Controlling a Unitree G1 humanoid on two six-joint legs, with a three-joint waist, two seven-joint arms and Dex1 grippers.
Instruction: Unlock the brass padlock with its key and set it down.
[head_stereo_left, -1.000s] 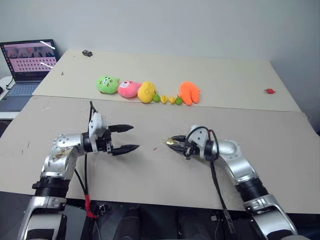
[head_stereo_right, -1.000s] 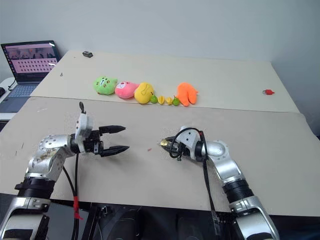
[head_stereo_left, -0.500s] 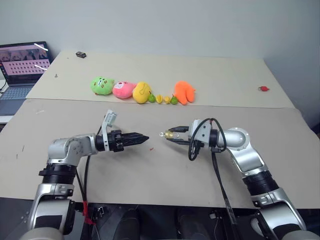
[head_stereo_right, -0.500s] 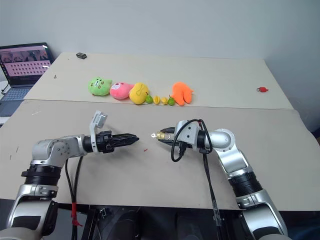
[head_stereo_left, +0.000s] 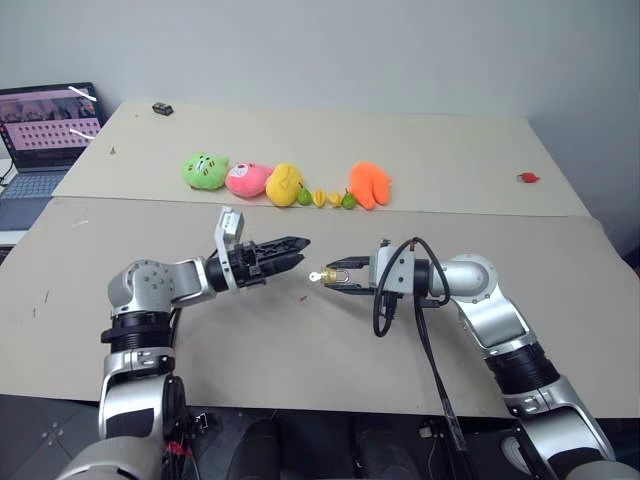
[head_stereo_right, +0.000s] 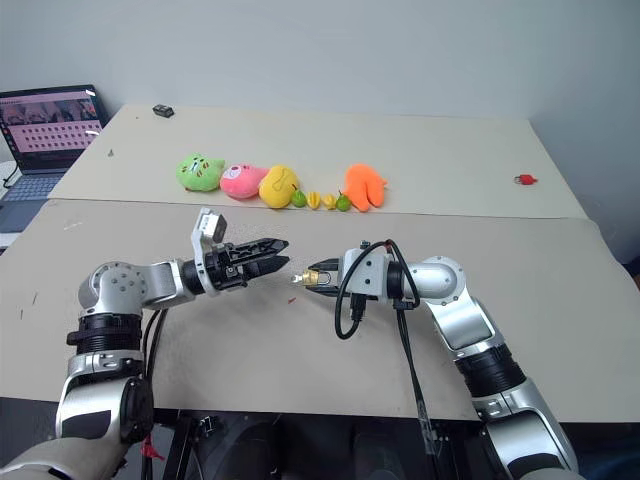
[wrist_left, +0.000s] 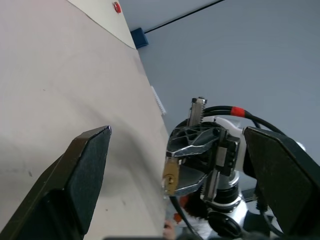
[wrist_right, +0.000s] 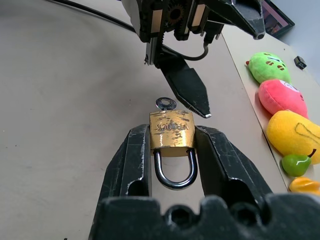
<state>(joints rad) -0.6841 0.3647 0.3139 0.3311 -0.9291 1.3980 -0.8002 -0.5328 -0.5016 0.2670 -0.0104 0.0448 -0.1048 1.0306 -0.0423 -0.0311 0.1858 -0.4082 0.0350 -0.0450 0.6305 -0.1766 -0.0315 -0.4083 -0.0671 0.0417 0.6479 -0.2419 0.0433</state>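
My right gripper (head_stereo_left: 338, 275) is shut on the brass padlock (wrist_right: 171, 129), held level above the near table with its silver shackle (wrist_right: 175, 172) lying back between the fingers. The key (wrist_right: 165, 103) sits in the padlock's keyhole end, its round metal head sticking out toward my left gripper (head_stereo_left: 300, 252). The left gripper is open and points at the padlock from the other side, with nothing between its fingers (wrist_left: 85, 170). One finger's tip lies just beside the key head, with a small gap. The left wrist view looks straight at the padlock (wrist_left: 171, 177).
On the far table lies a row of plush toys: green (head_stereo_left: 205, 170), pink (head_stereo_left: 245, 178), yellow (head_stereo_left: 283, 184) and orange (head_stereo_left: 368, 185), with small toy fruits (head_stereo_left: 330, 198) between. A small red object (head_stereo_left: 527, 178) lies far right. A laptop (head_stereo_left: 45, 125) stands far left.
My left gripper has rolled, risen a little and moved right, closing in on the key end of the padlock. The right gripper has lifted the padlock off the table and shifted it slightly left.
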